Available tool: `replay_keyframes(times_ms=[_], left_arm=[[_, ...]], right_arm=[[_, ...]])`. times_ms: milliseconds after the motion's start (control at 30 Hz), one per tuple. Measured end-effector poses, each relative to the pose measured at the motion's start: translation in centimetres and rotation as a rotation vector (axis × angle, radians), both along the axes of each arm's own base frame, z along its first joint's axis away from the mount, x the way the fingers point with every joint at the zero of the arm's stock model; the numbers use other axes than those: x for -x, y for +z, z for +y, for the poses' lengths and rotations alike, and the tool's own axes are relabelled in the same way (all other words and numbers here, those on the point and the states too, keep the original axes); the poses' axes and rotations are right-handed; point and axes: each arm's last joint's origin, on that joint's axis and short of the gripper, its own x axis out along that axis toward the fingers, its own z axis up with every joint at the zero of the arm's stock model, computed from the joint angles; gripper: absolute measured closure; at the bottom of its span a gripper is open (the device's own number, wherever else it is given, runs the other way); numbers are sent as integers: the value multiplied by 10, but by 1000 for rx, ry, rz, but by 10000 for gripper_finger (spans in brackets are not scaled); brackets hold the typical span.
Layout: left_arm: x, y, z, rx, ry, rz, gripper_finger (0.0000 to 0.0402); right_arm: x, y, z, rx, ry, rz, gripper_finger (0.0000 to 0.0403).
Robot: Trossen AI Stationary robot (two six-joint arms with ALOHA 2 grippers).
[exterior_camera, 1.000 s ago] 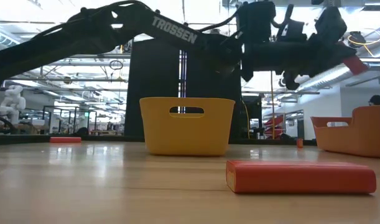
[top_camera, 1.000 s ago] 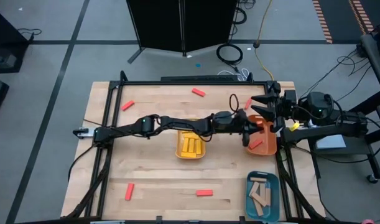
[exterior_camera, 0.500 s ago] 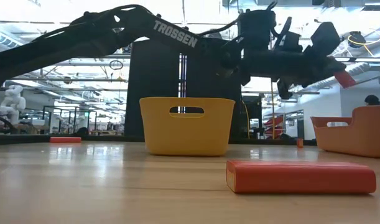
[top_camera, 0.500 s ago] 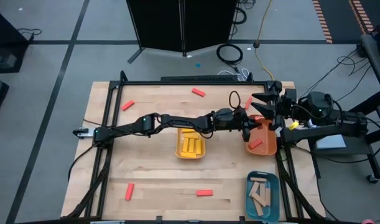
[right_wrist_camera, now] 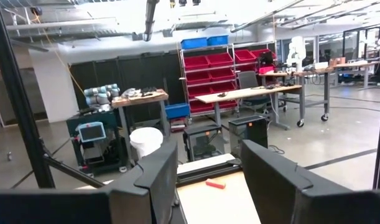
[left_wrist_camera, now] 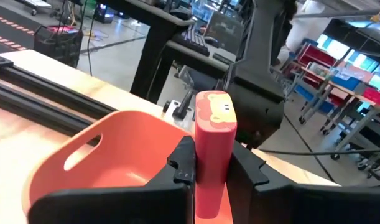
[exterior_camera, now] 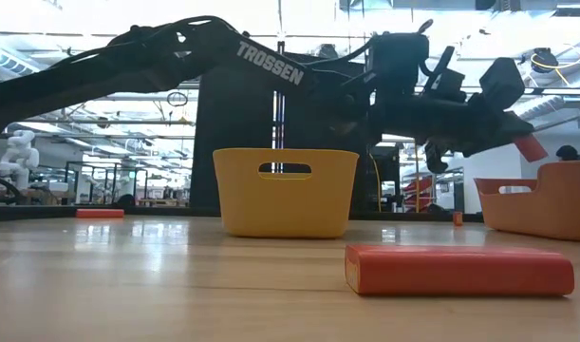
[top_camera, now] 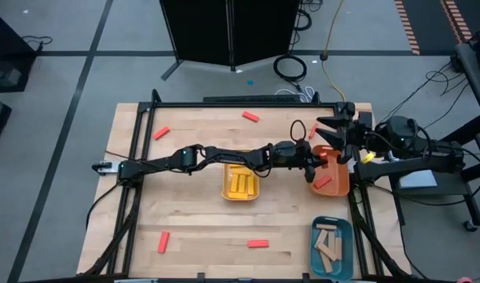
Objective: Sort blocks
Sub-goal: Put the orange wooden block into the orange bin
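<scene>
Your robot's two arms are dark, near-black jointed links. The left arm (exterior_camera: 176, 57) carries white "TROSSEN" lettering along its upper link. Black cables loop beside the right arm (top_camera: 404, 149). Each two-finger gripper, such as the left gripper (left_wrist_camera: 213, 171), has matte black, angular moulded fingers (left_wrist_camera: 180, 165).

Red blocks (top_camera: 258, 244) scattered flat on bench; one red block (left_wrist_camera: 213, 155) held upright over orange tray; yellow blocks (top_camera: 240, 182) in yellow tray, tan blocks (top_camera: 328, 245) in teal.
</scene>
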Motion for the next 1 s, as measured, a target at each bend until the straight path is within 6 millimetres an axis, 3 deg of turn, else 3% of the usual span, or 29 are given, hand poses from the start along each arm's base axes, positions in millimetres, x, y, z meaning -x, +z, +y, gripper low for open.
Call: replay_keyframes(times_ms=[200,533,800,1000], left_arm=[[0,1,0,-6,2,-8,360],[0,3,-4,-41,-1,-29,260],[0,5,-4,-61,-2,-21,250],[9,25,9,-96,6,172,249]], right_arm=[[-3,-1,0,-3,4,10,234],[-3,-1,0,-20,9,7,234],[-3,-1,0,-20,12,8,234],[-2,-2,0,-48,21,9,234]])
